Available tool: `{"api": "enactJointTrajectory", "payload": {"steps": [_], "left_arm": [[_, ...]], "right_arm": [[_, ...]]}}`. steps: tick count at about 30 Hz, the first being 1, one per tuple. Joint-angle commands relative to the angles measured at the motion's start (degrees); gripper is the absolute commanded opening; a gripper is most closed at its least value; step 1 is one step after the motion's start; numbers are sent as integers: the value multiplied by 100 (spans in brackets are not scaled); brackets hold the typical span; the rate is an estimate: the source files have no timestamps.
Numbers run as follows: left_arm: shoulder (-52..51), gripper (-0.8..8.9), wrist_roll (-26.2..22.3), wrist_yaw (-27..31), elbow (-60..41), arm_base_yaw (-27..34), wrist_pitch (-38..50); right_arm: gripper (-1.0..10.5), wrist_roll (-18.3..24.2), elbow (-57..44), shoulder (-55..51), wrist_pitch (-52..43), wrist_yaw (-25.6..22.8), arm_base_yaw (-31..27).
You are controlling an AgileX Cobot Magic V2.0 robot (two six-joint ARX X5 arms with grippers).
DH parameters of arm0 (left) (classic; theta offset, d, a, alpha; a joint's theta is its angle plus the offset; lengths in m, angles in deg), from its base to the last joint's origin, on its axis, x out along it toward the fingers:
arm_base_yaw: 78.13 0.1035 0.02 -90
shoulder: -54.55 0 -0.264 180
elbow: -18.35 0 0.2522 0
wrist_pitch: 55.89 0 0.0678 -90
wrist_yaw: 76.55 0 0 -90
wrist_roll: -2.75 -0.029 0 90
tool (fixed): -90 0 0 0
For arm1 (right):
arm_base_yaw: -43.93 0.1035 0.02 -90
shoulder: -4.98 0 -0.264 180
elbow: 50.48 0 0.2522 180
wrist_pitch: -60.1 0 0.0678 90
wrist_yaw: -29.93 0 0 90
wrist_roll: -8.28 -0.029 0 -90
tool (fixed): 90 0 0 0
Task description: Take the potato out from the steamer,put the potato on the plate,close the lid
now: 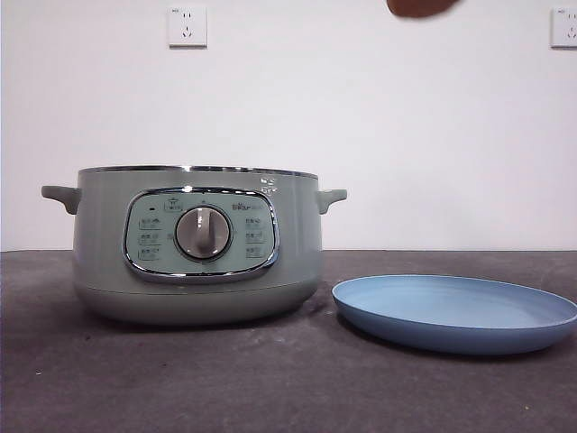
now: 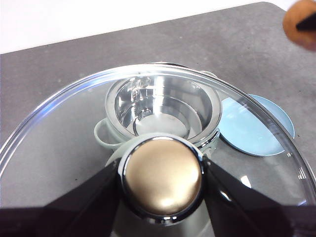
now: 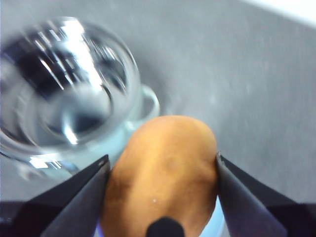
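The right gripper (image 3: pixel 163 173) is clamped on the potato (image 3: pixel 163 168), high up to the right of the steamer (image 1: pixel 198 244), likely bound for the plate (image 1: pixel 455 311) beside it. The left gripper (image 2: pixel 162 180) grips the lid (image 2: pixel 74 123) by its knob above the steamer, keeping the pot open.

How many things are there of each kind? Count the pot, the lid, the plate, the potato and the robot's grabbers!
Steamer: 1
Lid: 1, held by the left gripper
Plate: 1
Potato: 1, held by the right gripper
Grippers: 2
Total: 6
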Motion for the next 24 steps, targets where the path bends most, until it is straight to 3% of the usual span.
{"api": "enactJointTrajectory", "payload": {"steps": [1,8,11,15,24], "left_arm": [[-52,-13,-28,-59,55,13,280],[-52,-13,-26,-175,55,13,275],[-52,-13,-26,-173,55,13,256],[-52,-13,-26,-173,55,13,232],[-52,-13,-26,-173,55,13,236]], "right_arm": [[-19,15,-813,-234,-404,24,-107],[-18,-42,-2719,-518,-1711,46,-337],[-18,-109,-3451,-492,-2452,463,-459],[-18,-192,-4242,-313,-3447,623,-573],[-18,-188,-4712,503,-4476,664,-728]]}}
